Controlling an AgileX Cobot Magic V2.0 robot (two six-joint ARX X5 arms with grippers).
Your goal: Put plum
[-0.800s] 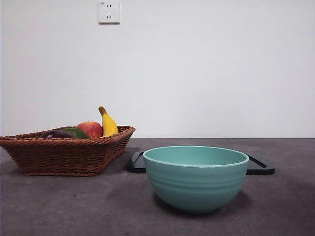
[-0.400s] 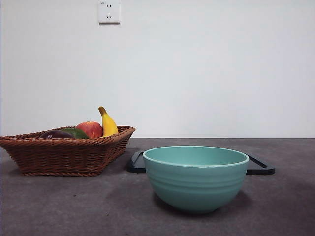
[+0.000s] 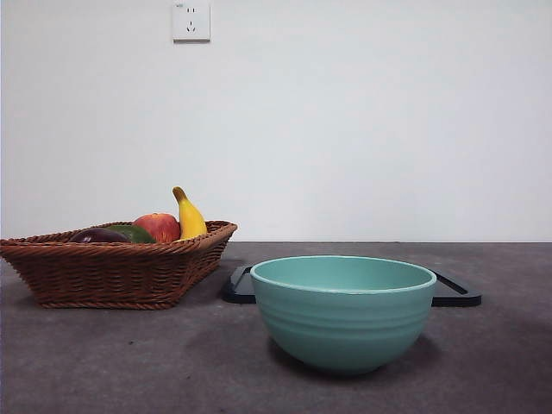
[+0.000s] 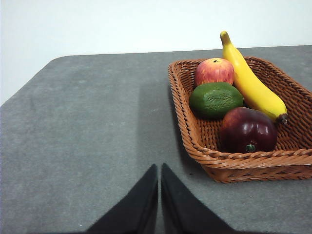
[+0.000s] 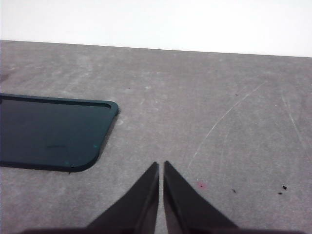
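Note:
The plum (image 4: 247, 130) is glossy dark maroon and lies in the wicker basket (image 4: 234, 161). In the front view only its dark top (image 3: 97, 235) shows over the basket rim (image 3: 112, 267). My left gripper (image 4: 159, 168) is shut and empty over bare table, short of the basket and apart from it. My right gripper (image 5: 161, 165) is shut and empty over bare table beside the dark tray (image 5: 48, 131). Neither arm shows in the front view.
The basket also holds a red apple (image 4: 214, 71), a dark green fruit (image 4: 216, 99) and a banana (image 4: 251, 83). A teal bowl (image 3: 343, 310) stands in the front middle, the dark tray (image 3: 453, 291) behind it. A wall socket (image 3: 191, 21) is above.

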